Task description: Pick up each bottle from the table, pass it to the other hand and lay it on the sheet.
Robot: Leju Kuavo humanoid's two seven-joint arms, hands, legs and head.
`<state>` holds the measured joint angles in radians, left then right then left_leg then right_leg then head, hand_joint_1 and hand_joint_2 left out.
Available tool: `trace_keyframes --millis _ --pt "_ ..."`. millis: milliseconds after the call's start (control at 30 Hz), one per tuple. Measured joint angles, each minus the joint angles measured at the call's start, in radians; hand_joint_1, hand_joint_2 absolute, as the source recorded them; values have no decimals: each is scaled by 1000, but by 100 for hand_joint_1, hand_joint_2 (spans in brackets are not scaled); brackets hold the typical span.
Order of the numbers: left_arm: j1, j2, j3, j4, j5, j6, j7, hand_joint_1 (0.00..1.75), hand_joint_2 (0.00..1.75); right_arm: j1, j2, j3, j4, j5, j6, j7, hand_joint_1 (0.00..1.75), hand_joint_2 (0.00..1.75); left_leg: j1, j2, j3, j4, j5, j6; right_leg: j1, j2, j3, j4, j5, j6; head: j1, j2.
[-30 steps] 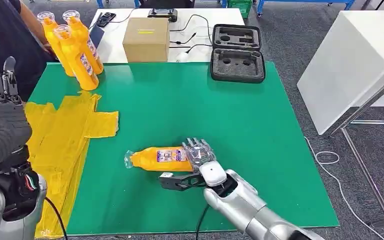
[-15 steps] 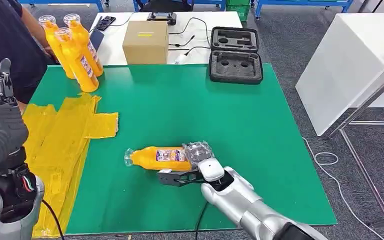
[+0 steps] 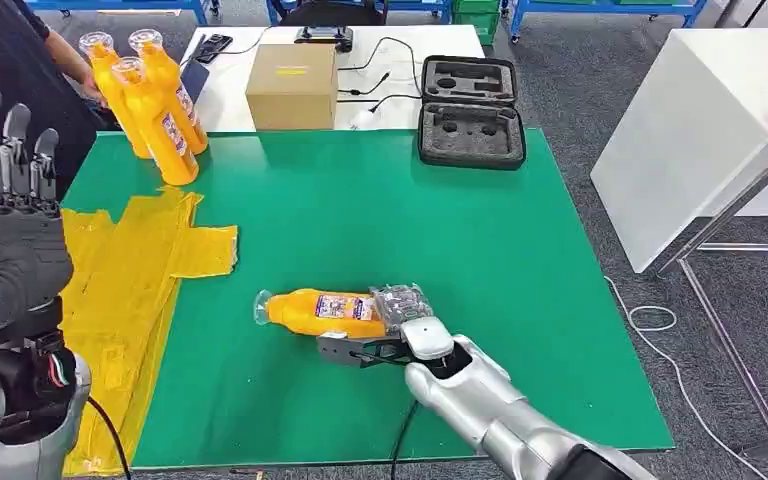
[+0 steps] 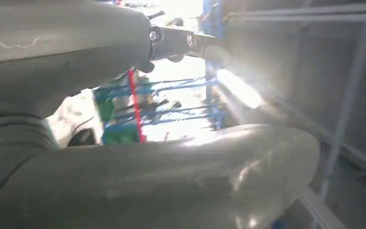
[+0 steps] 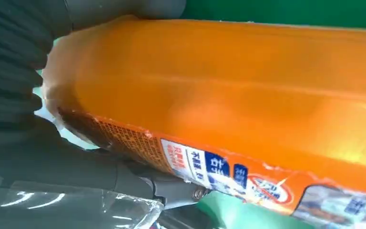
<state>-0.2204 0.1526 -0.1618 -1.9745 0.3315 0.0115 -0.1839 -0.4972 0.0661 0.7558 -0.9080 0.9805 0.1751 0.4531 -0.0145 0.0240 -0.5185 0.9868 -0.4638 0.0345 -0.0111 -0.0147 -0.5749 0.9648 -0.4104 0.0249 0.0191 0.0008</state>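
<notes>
One orange bottle (image 3: 318, 313) lies on its side on the green table (image 3: 520, 300), its base end wrapped by the right hand (image 3: 400, 308); smooth, rigid and probably slippery, it is best gripped mid-body, while the left hand (image 3: 8, 230) waits raised, fingers straight and empty.

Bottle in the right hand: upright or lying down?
Lying down. The orange bottle lies on its side on the green table, cap toward the yellow sheet; the right hand grips its base.
</notes>
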Motion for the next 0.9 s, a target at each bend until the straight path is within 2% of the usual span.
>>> trace_keyframes --millis 33,67,367,567,900 --pt "17 0 6 2 5 -2 5 0 0 17 -13 -13 -51 -16 7 12 175 175 0 0 -2 0 0 0 0 0 -1 0 0 0 0 0" --pt "34 1 13 3 12 -8 12 0 175 37 -25 -28 -102 -35 7 20 175 175 0 0 -4 0 0 0 0 0 -3 1 0 0 0 0" --pt "192 -6 67 13 34 -63 8 0 175 159 -164 -184 -649 -199 -136 -25 175 175 -1 -2 -18 1 0 0 0 -2 -18 0 0 0 0 0" --pt "210 -13 62 25 38 -50 -8 0 175 185 -206 -198 -795 -251 -190 -38 175 175 -1 -2 -19 1 -1 1 0 -1 -18 -1 0 0 0 0" --pt "208 -15 14 54 70 -39 -22 0 175 141 -203 -184 -807 -293 -234 -35 175 175 0 -2 -19 1 0 0 0 -1 -18 0 1 0 0 0"
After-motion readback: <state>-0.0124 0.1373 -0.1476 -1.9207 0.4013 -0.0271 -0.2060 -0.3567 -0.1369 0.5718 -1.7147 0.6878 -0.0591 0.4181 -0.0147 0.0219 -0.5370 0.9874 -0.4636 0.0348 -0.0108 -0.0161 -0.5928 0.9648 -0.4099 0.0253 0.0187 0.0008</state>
